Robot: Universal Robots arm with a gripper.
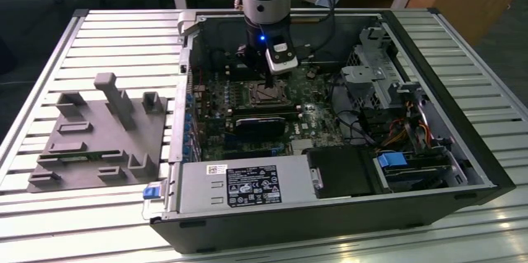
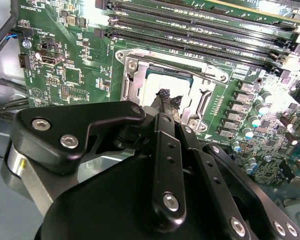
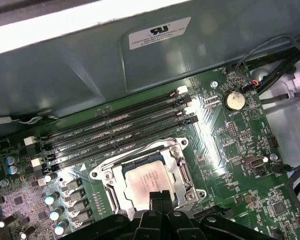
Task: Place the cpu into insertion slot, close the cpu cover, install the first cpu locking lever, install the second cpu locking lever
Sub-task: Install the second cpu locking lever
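- The cpu (image 3: 149,181) lies flat in the insertion slot (image 3: 106,176), the cpu cover (image 3: 182,172) closed around it.
- Pincer (image 2: 168,98): tips together over the chip, apparently gripping nothing.
- Chip: probably light, stiff, fragile; hold by edges.

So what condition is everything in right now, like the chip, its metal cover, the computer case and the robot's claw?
cpu: seated flat in the insertion slot, metal top showing.
cpu cover: lying down around the cpu, framing it.
insertion slot: filled by the cpu.
gripper: fingertips together, right over the cpu.
memory slots: a module in one of them.
computer case: lying on its side, side panel off.
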